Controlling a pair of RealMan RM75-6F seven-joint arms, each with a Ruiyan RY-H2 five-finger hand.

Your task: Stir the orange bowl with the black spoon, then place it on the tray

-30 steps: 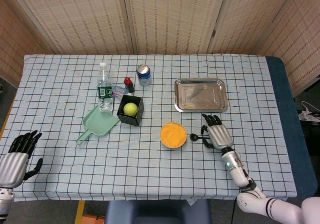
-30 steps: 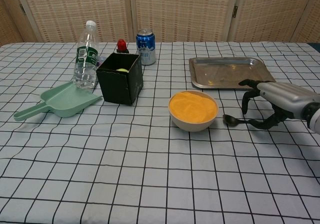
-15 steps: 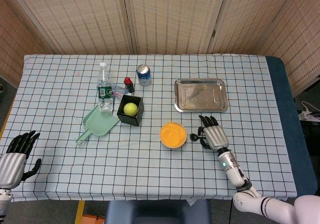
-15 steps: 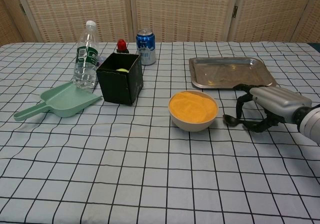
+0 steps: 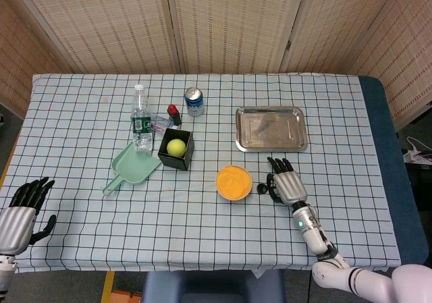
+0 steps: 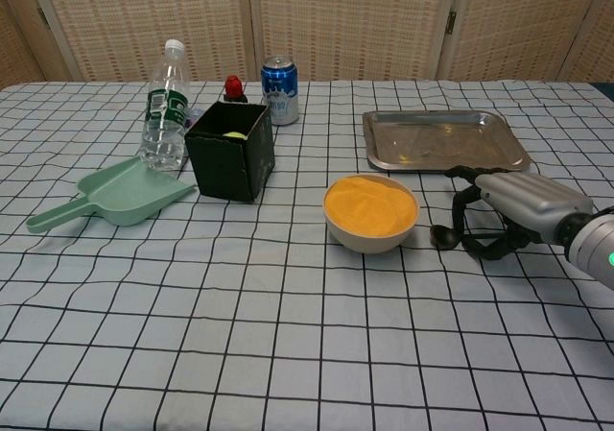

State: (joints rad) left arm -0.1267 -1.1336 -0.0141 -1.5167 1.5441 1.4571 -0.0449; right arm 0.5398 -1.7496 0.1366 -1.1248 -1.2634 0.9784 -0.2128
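The right hand (image 5: 285,181) sat right of centre in the head view, fingers curled over the black spoon (image 6: 443,233) lying on the desk (image 5: 202,235) just right of the orange bowl (image 5: 233,182); a firm grip could not be confirmed. The tray (image 5: 271,129) lay above. The left hand (image 5: 23,208), lower left, was spread and held nothing.

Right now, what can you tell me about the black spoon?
The black spoon is small, dark and a bit shiny. It lies flat on the checked tablecloth, just right of the orange bowl and apart from it. Only its round scoop and part of the handle show; the right hand covers the rest with fingers curled around it. Whether the hand grips it yet is unclear.
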